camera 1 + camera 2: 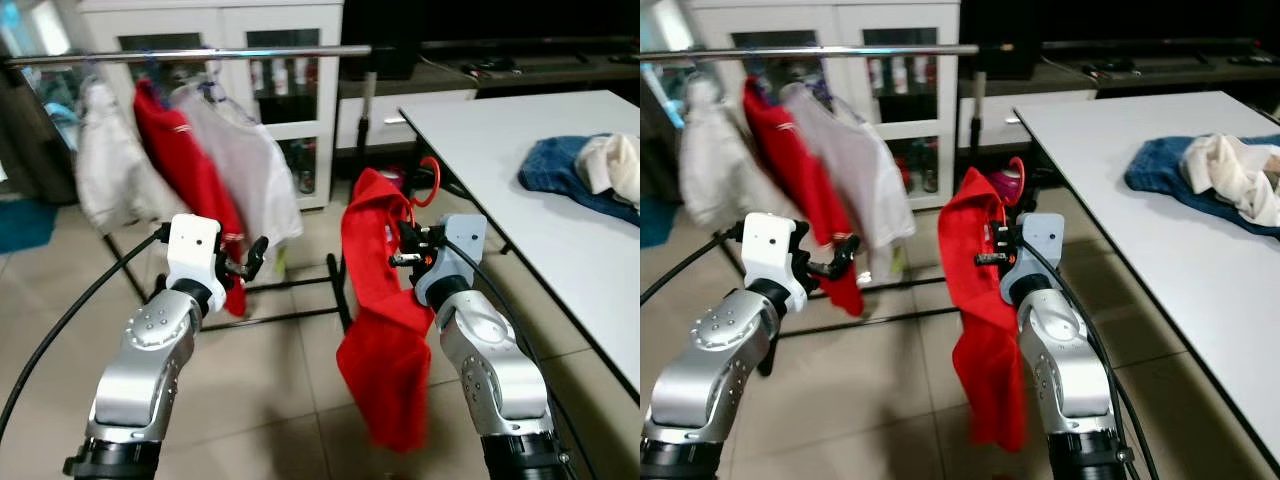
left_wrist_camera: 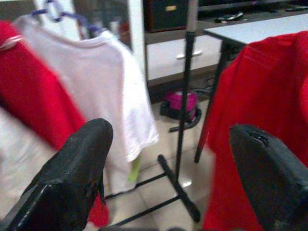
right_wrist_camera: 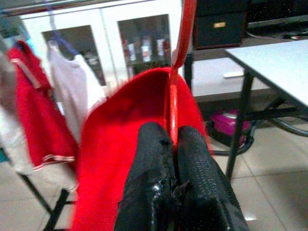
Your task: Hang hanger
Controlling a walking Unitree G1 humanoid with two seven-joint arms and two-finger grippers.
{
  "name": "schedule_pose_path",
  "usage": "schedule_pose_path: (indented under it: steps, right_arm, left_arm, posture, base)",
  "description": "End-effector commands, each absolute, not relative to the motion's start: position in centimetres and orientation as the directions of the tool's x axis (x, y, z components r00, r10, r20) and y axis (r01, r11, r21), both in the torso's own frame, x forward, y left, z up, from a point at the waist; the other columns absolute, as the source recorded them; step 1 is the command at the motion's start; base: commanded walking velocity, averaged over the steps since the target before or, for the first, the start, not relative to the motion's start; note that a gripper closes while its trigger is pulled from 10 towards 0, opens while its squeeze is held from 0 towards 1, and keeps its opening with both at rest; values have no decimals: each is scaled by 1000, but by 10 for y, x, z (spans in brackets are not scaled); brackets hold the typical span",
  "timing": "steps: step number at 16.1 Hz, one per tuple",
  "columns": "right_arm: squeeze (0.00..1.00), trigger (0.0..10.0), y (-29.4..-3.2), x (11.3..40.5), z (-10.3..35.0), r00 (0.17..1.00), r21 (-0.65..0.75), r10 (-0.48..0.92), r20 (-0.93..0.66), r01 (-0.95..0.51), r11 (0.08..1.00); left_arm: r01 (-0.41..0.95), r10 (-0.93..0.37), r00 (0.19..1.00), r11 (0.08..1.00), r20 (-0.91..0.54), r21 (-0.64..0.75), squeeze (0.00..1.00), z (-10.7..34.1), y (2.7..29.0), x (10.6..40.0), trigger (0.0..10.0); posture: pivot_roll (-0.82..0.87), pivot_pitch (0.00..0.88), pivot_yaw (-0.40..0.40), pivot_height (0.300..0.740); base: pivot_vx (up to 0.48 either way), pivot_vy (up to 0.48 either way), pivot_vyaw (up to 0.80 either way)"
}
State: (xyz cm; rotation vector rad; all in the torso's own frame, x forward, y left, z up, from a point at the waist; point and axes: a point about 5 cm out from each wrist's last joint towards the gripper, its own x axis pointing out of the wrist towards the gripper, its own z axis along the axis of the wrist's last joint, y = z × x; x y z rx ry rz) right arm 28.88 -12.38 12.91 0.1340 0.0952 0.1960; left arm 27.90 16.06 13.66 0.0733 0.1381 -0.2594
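My right gripper [image 1: 405, 243] is shut on the stem of a red hanger [image 3: 172, 103] whose hook [image 1: 431, 180] curls up above the fingers. A red garment [image 1: 385, 320] hangs from that hanger, draped down in front of my right arm. The silver clothes rail [image 1: 200, 55] runs across the upper left, higher than the hanger and to its left. My left gripper [image 1: 255, 258] is held out open and empty, below the rail, near the hanging clothes; its two fingertips [image 2: 82, 159] stand wide apart in the left wrist view.
On the rail hang a white shirt [image 1: 105, 170], a red shirt [image 1: 190, 175] and a pale shirt [image 1: 250, 165]. The rack's black upright [image 2: 185, 86] and floor bars [image 1: 300, 290] stand ahead. A white table [image 1: 520, 170] with blue and white clothes [image 1: 590, 175] is on the right. White cabinet [image 1: 280, 90] behind.
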Motion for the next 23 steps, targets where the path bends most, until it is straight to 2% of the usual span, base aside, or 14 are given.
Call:
schedule_pose_path:
  steps: [1, 16, 21, 23]
  right_arm:
    - [0, 10000, -132, 289, 138, 982, 129, 183, -40, -177, 976]
    - [0, 10000, -130, 294, 138, 974, 92, 221, -42, -216, 972]
    - [0, 10000, -128, 299, 139, 972, 83, 232, -37, -229, 970]
    - [0, 10000, -131, 300, 139, 975, 85, 219, -35, -216, 973]
  left_arm:
    - [285, -276, 952, 957, -136, 56, 0, 139, 154, 279, 10000]
    - [244, -238, 967, 968, -95, 65, 0, 145, 159, 281, 10000]
    - [246, -238, 968, 965, -81, 96, 0, 147, 160, 279, 10000]
    - [292, -284, 956, 945, -73, 144, 0, 151, 155, 279, 10000]
  posture:
    - [-51, 23, -3, 740]
    - [-40, 0, -25, 740]
    - [-24, 0, -43, 740]
    - [-21, 0, -41, 740]
  base:
    - [431, 0, 0]
    - [432, 0, 0]
    - [428, 0, 720]
    - [424, 0, 0]
